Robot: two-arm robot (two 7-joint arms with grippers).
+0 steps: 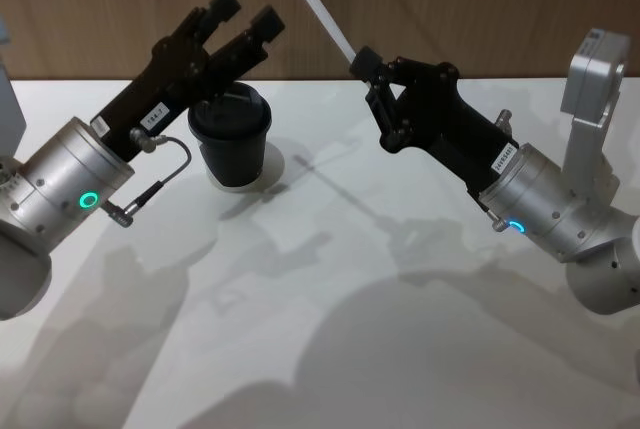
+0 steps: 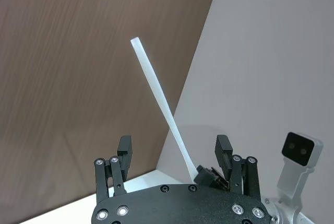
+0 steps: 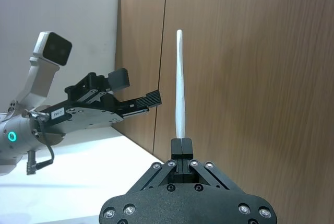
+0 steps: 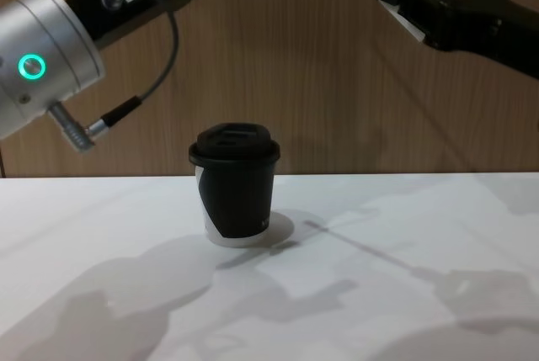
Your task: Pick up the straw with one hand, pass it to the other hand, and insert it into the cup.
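The left gripper (image 1: 246, 11), fingers spread, hangs above the cup (image 1: 232, 139); the gap toward the straw (image 1: 317, 4) lies free.

- The head camera looked steeply down on the white table (image 1: 400, 349), with the cup (image 1: 232, 139) toward its far side.
- The chest camera sat low and near, facing that cup side-on.
- The wrist cameras peered out over the left gripper (image 2: 174, 145) and the right gripper (image 3: 180, 145) at the wooden wall (image 2: 78, 78); both shared the straw (image 2: 162, 98).

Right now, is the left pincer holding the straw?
No: the right pincer is shut on the white straw, while the left pincer is open and empty.
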